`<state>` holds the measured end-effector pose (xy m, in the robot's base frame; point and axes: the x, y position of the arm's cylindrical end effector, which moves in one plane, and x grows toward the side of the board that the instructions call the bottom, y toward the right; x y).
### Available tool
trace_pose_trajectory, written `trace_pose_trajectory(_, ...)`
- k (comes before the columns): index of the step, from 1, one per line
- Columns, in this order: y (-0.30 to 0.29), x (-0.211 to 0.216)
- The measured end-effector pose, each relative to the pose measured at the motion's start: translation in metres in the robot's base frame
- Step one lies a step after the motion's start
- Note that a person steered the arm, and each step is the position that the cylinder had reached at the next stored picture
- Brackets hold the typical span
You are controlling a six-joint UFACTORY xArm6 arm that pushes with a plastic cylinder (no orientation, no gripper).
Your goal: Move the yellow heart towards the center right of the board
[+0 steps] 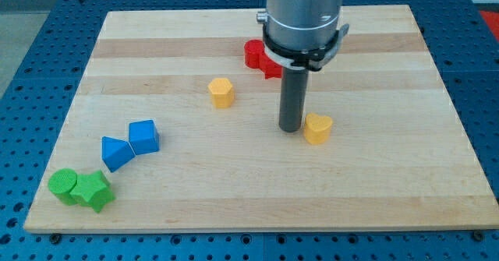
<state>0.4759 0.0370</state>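
Green blocks (80, 188) sit far to the lower left of the yellow heart (317, 128), which lies just right of board (257, 206) centre. No gripper here: my tip (291, 128) rests against the heart's left side. Pushing seems underway; next, keep sliding rightward. Heart looks small, upright, lobed, matte yellow.
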Motion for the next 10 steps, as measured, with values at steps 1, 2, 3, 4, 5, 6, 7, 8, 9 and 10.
trace_pose_trajectory(1, -0.004, 0.009)
trace_pose_trajectory(2, 0.013, 0.012)
trace_pose_trajectory(3, 0.043, 0.012)
trace_pose_trajectory(4, 0.071, 0.012)
trace_pose_trajectory(5, 0.074, 0.024)
trace_pose_trajectory(6, 0.082, 0.031)
trace_pose_trajectory(7, 0.112, 0.029)
trace_pose_trajectory(8, 0.145, 0.014)
trace_pose_trajectory(9, 0.175, 0.002)
trace_pose_trajectory(10, 0.182, 0.002)
